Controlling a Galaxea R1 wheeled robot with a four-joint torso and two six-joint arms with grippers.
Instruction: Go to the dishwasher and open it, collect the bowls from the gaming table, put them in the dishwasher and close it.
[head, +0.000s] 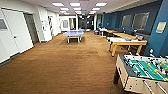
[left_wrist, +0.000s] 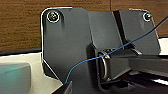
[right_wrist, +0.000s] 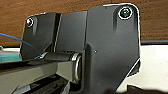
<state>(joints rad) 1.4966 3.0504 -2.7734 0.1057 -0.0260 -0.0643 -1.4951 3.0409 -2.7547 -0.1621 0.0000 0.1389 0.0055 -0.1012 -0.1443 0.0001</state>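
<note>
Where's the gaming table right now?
In the head view the gaming table stands on the right, along the blue wall, just beyond the foosball table.

Foosball table (head: 145, 71) beside brown carpet (head: 62, 67)

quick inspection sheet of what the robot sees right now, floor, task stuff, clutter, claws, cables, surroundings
surface: brown carpet floor across an open hall.
job's things: long table with yellow legs by the blue wall, small colourful items on top, too blurred to tell bowls.
clutter: foosball table close on the right; blue ping-pong table mid-hall.
claws: fingers cannot be made out.
cables: thin blue cable across the left wrist plate; a blue strand in the right wrist view.
surroundings: white double doors on the left, blue wall on the right, ceiling light panels.
</note>
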